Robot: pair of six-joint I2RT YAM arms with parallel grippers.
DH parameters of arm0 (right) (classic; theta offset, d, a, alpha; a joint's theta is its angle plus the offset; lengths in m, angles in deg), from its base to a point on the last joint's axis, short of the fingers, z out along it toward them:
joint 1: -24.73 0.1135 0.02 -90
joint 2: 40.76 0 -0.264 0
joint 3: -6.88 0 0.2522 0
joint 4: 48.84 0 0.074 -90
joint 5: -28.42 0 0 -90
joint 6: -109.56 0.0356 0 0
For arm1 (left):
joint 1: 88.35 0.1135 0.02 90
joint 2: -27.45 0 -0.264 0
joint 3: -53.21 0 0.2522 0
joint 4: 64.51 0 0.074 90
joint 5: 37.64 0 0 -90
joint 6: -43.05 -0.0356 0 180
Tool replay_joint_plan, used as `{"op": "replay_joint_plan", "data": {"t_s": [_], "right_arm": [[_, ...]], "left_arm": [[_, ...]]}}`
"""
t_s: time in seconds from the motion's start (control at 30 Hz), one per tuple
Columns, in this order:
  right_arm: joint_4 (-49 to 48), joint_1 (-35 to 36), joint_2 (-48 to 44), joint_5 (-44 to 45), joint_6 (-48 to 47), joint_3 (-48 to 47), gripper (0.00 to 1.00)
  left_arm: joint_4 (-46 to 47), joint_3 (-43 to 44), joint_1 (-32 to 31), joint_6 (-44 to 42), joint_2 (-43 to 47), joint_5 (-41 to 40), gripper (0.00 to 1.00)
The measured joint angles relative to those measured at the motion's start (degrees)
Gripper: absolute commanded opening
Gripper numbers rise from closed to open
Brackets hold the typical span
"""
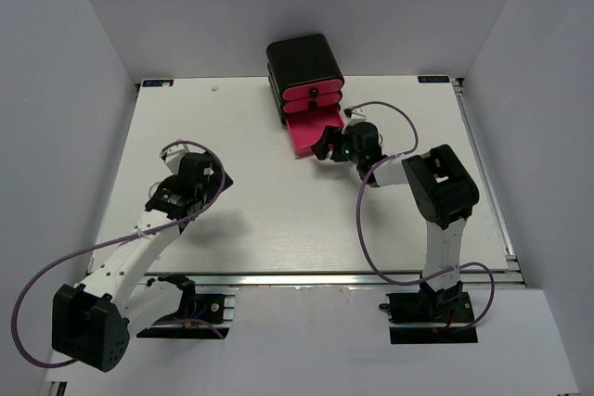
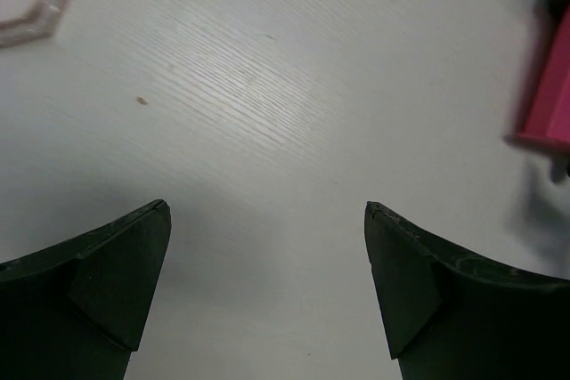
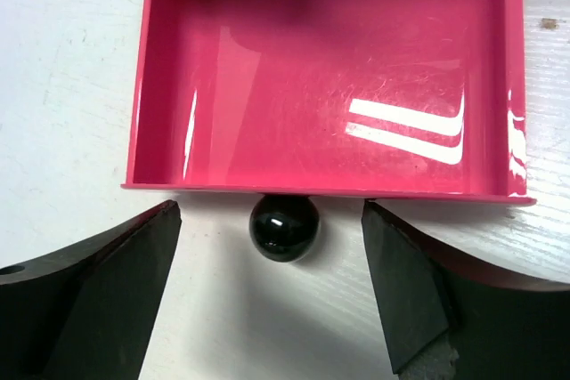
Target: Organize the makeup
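While I look for the makeup, I cannot find it in any of my three views. No sticks, no little flat cases and no round gold one show on the table (image 2: 267, 86), so it may be hidden or out of sight.

At the top middle of the overhead view stands the black box (image 1: 304, 62). Its lowest pink drawer (image 3: 329, 86) is pulled out toward me. The part of the drawer I can see is bare and shiny.

My right gripper (image 3: 268, 206) sits just in front of the drawer. Its jaws are wide apart, one on each side of the round black knob (image 3: 283, 227), and they do not touch it. My left gripper (image 2: 267, 206) hangs over bare table at the left side of the overhead view. Its jaws are wide apart too and hold nothing.

Here is what I think could go wrong. If I squeeze the knob off to one side, the smooth ball could pop out of the jaws. If I push or pull too hard, the whole box could slide, because nothing holds it down. If I push crooked, the drawer could jam. Worst of all, I could shut the drawer with nothing in it.
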Motion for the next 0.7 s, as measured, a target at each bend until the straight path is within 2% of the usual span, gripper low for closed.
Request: {"op": "replay_joint_plan", "data": {"t_s": [0.2,0.37,0.57,0.7], "right_arm": [[2.4,-0.3,-2.2,-2.7,-3.6,0.0,0.89],[8.5,-0.5,-8.1,-6.9,-9.0,0.1,0.89],[16.4,-1.7,-16.5,-16.0,-16.2,1.4,0.90],[17.6,-3.4,-23.1,-22.8,-18.6,6.1,0.89]], "left_arm": [[-9.5,6.4,8.1,-0.3,-6.5,-4.0,0.98],[-14.1,7.2,16.7,-3.0,-13.2,-4.4,0.98],[-12.4,6.6,27.1,-9.8,-19.9,-2.1,0.98],[-9.1,6.9,30.4,-13.8,-26.5,-0.7,0.98]]}}
